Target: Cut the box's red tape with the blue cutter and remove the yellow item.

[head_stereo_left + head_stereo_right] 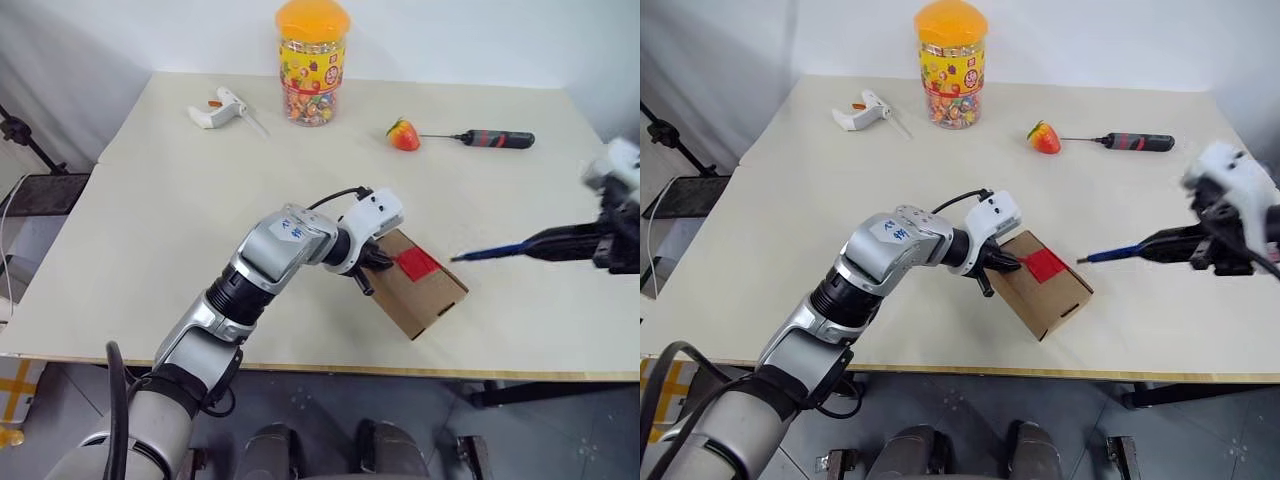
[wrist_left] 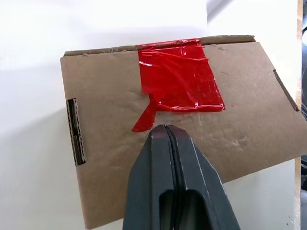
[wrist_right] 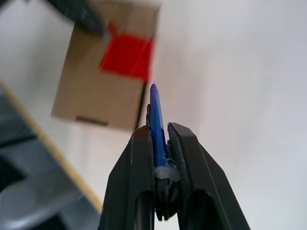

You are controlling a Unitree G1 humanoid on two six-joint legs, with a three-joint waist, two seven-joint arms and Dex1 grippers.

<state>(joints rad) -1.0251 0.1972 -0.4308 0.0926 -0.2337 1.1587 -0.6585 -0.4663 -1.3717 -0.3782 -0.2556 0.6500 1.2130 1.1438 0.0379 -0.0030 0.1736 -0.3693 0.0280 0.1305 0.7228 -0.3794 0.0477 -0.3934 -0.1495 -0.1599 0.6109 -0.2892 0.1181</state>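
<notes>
At frame centre, the left gripper (image 2: 165,132), fingers pressed together, seemingly rests on the box (image 1: 425,290) beside the red tape (image 1: 416,263). At right, the right gripper (image 3: 160,132) pinches the blue cutter (image 1: 492,251), clear of the box.

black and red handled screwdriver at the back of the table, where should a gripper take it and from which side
Probably the thick black and red handle of the screwdriver, taken from above with the fingers across its width. It lies flat on the pale table, its thin metal shaft pointing at the red-orange toy strawberry, so the handle is the widest, clearest part to pinch.
</notes>
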